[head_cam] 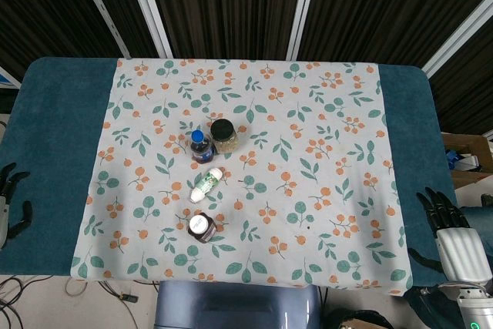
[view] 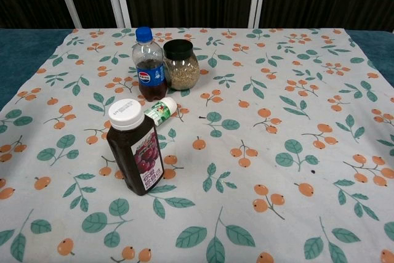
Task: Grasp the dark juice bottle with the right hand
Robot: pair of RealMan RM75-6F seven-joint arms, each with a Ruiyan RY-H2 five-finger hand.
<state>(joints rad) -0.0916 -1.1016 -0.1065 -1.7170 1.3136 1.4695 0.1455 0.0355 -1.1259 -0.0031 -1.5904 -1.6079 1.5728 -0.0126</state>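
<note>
The dark juice bottle [head_cam: 202,228] [view: 134,148] stands upright near the front of the floral cloth, left of centre, with a white cap and a cherry label. My right hand [head_cam: 451,233] shows only in the head view, at the table's right edge, far from the bottle, fingers apart and holding nothing. At the left edge my left hand [head_cam: 9,198] hangs with fingers spread, also empty. Neither hand appears in the chest view.
Behind the juice bottle a small green-and-white bottle [head_cam: 206,185] [view: 158,113] lies on its side. Further back stand a cola bottle with a blue cap [head_cam: 201,146] [view: 149,66] and a black-lidded jar of grain [head_cam: 224,135] [view: 181,64]. The cloth [view: 295,121] covers a teal table [head_cam: 54,129].
</note>
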